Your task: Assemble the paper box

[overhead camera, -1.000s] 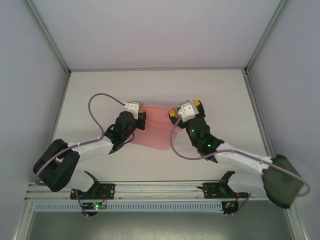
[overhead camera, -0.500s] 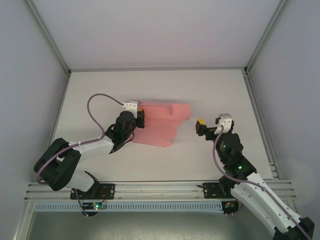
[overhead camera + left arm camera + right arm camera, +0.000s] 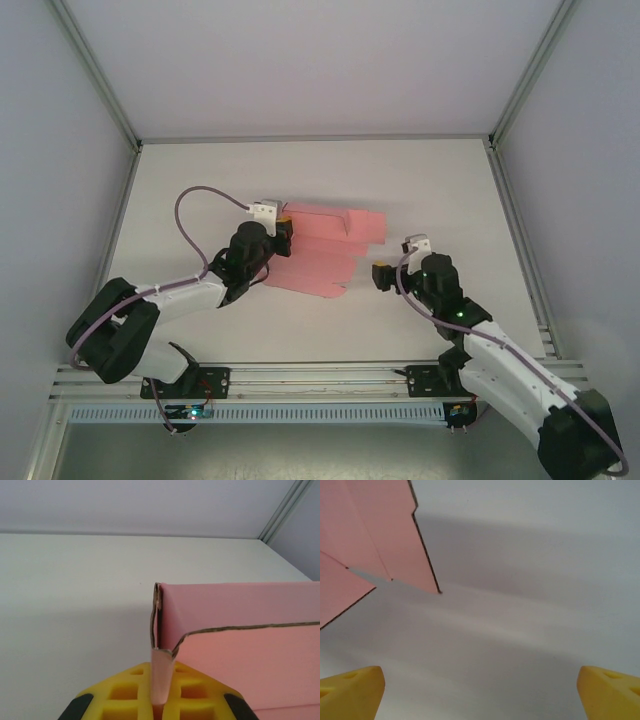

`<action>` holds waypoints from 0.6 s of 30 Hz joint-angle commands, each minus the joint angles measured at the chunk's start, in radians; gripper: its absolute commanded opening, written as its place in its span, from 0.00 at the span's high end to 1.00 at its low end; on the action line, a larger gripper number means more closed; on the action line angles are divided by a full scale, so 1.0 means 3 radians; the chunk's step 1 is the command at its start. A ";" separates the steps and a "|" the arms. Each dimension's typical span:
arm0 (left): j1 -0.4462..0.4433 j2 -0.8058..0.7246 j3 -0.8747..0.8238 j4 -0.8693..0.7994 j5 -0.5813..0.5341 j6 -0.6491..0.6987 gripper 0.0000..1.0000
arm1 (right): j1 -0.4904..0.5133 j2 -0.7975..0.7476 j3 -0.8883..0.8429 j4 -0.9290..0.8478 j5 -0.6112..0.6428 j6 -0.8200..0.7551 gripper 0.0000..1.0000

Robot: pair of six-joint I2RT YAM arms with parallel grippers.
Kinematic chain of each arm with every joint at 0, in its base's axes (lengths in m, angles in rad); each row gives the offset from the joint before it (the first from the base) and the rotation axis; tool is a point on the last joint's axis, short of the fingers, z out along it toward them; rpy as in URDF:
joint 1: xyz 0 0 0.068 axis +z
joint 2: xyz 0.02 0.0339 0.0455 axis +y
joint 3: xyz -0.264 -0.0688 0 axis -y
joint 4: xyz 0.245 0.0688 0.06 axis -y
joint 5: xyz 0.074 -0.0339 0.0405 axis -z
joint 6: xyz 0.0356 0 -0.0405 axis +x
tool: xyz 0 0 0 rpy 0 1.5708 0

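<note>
The paper box (image 3: 318,250) is a pink die-cut card sheet lying mid-table, its far panel folded up into a low wall. My left gripper (image 3: 284,228) is shut on the box's left end flap; in the left wrist view the yellow fingers (image 3: 125,695) pinch a thin pink flap (image 3: 161,675) with the raised wall (image 3: 235,610) running off to the right. My right gripper (image 3: 381,274) stands open just right of the sheet, apart from it. In the right wrist view its yellow fingertips (image 3: 350,690) sit wide apart over bare table, with the box's flap corners (image 3: 385,540) at upper left.
The white table (image 3: 450,200) is walled by grey panels with metal rails at the back and sides. The left arm's purple cable (image 3: 195,200) loops over the table's left part. Free table lies behind and to the right of the sheet.
My right gripper moved away from the box's right end, swung out to the right, then came back left towards the sheet's near right corner. The far panel now stands folded up. The left gripper held still.
</note>
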 commanded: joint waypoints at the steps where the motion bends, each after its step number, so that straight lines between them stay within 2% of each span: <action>1: -0.0017 -0.0085 0.0024 0.0224 0.0149 0.0119 1.00 | -0.0030 0.0193 0.0206 0.0416 -0.0209 -0.0045 0.02; 9: -0.0017 -0.0028 -0.0040 0.0361 0.0573 0.0277 1.00 | -0.0035 0.0580 0.0559 0.0455 -0.0489 -0.0183 0.02; 14: -0.0016 0.0000 0.0015 0.0305 0.0342 0.0091 1.00 | 0.0014 0.0729 0.0597 0.0588 -0.0582 -0.0085 0.02; 16: -0.0016 0.0024 0.0055 0.0255 0.0215 0.0001 1.00 | 0.0099 0.0798 0.0542 0.0750 -0.0497 -0.0056 0.02; 18: -0.0016 0.0048 0.0110 0.0170 0.0140 -0.0081 1.00 | 0.0247 0.0877 0.0504 0.0861 -0.0198 -0.0100 0.02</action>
